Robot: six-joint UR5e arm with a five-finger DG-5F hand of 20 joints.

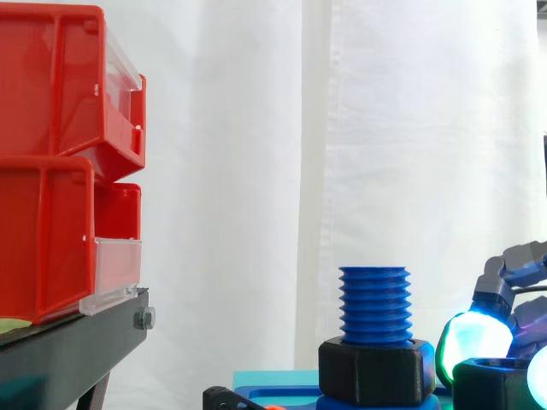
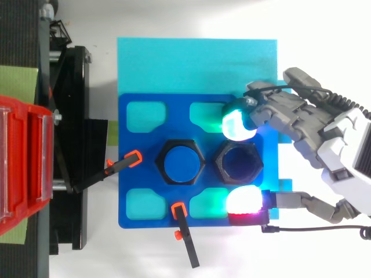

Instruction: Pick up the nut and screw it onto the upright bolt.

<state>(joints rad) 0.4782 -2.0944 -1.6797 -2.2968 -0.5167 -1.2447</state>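
Observation:
The blue threaded bolt [image 1: 374,303] stands upright on a blue plate [image 2: 139,156], with one black nut [image 1: 376,371] round its base. A second black nut [image 2: 218,163] lies on the plate just right of the bolt, a little lower than the base nut in the side view [image 1: 496,384]. My hand [image 2: 342,145] reaches in from the right. Its fingers curl down on both sides of this loose nut. A green-white pad [image 2: 237,123] lies against the nut's far side and a white-red pad [image 2: 248,202] against its near side.
The plate rests on a cyan sheet [image 2: 174,63]. Two black clamps with orange tips [image 2: 133,157] [image 2: 179,208] hold the plate at its left and front. Stacked red bins [image 1: 51,171] sit on a black stand [image 1: 77,342] to the left.

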